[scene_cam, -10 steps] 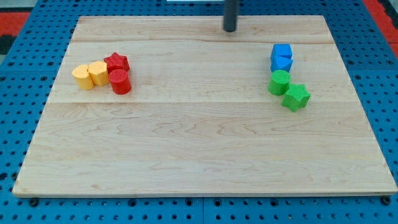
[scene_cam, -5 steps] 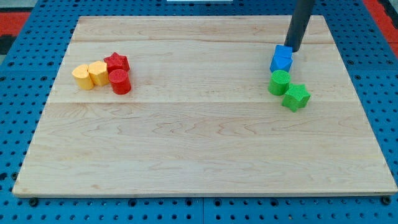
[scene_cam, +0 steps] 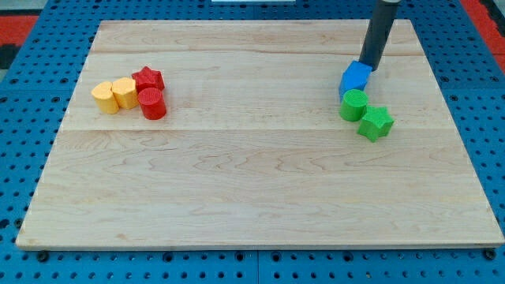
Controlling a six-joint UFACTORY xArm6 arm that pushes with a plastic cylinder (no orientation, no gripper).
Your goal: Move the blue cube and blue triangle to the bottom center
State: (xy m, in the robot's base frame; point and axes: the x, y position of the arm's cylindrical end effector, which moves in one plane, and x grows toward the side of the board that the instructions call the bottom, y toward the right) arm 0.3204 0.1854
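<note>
A blue cube (scene_cam: pixel 354 78) sits at the view's right on the wooden board (scene_cam: pixel 260 181). A blue triangle sits just below it, touching it. My tip (scene_cam: pixel 369 69) rests at the blue cube's upper right edge, touching it. A green cylinder (scene_cam: pixel 353 104) sits directly below the blue triangle, touching it. A green star (scene_cam: pixel 375 123) lies just below and right of the cylinder.
At the view's left is a cluster: a yellow block (scene_cam: pixel 104 97), a yellow heart (scene_cam: pixel 124 92), a red star (scene_cam: pixel 147 79) and a red cylinder (scene_cam: pixel 152 103).
My tip moved from the top centre to the right and down onto the blue blocks. The blue blocks shifted slightly down-left against the green cylinder.
</note>
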